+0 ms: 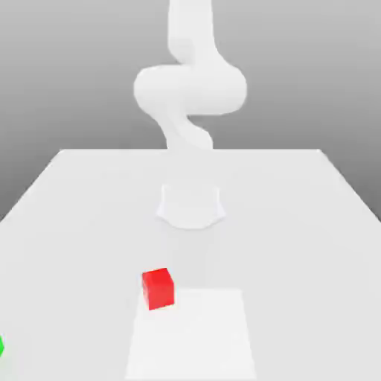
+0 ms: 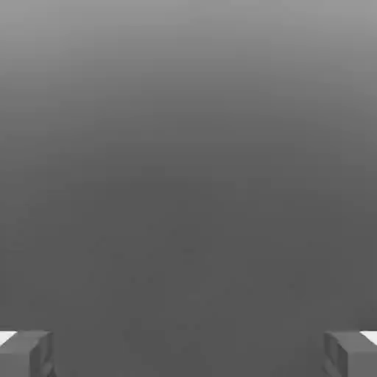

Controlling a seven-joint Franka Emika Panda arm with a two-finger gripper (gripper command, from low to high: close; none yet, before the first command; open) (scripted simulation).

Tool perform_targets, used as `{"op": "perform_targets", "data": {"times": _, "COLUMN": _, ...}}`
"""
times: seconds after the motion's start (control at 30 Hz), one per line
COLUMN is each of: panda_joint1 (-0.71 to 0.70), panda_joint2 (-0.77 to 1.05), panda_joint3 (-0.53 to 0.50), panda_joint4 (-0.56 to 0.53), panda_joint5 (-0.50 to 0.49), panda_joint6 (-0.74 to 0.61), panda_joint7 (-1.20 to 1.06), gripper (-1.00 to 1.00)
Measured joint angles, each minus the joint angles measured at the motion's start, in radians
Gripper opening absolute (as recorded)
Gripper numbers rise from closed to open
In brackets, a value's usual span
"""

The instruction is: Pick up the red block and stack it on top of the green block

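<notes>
The red block (image 1: 158,289) is a small cube resting on the white table (image 1: 74,223), near the front and a little toward the exterior view's left. The green block (image 1: 1,346) shows as a thin sliver at that view's left edge, nearer the front than the red one. In the hand view my gripper (image 2: 188,353) is open. Its two grey fingertips (image 2: 26,353) stand far apart, with nothing between them and plain grey background beyond. Neither block appears between the fingers.
The white arm (image 1: 190,85) rises from its round base (image 1: 190,206) at the middle of the table. A paler rectangular patch (image 1: 190,335) lies in the near foreground, just to the exterior view's right of the red block.
</notes>
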Motion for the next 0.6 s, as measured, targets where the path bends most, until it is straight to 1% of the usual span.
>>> {"op": "perform_targets", "data": {"times": 0.23, "panda_joint1": 0.001, "panda_joint2": 0.209, "panda_joint3": -0.063, "panda_joint4": -0.213, "panda_joint5": -0.059, "panda_joint6": 0.164, "panda_joint7": -0.137, "gripper": 0.00}}
{"op": "perform_targets", "data": {"times": 0.43, "panda_joint1": 0.006, "panda_joint2": 0.399, "panda_joint3": -0.144, "panda_joint4": -0.406, "panda_joint5": -0.087, "panda_joint6": 0.311, "panda_joint7": -0.281, "gripper": 0.00}}
{"op": "perform_targets", "data": {"times": 0.5, "panda_joint1": 0.010, "panda_joint2": 0.473, "panda_joint3": -0.176, "panda_joint4": -0.477, "panda_joint5": -0.084, "panda_joint6": 0.368, "panda_joint7": -0.345, "gripper": 0.00}}
{"op": "perform_targets", "data": {"times": 0.6, "panda_joint1": 0.010, "panda_joint2": 0.655, "panda_joint3": -0.191, "panda_joint4": -0.543, "panda_joint5": -0.020, "panda_joint6": 0.506, "panda_joint7": -0.467, "gripper": 0.00}}
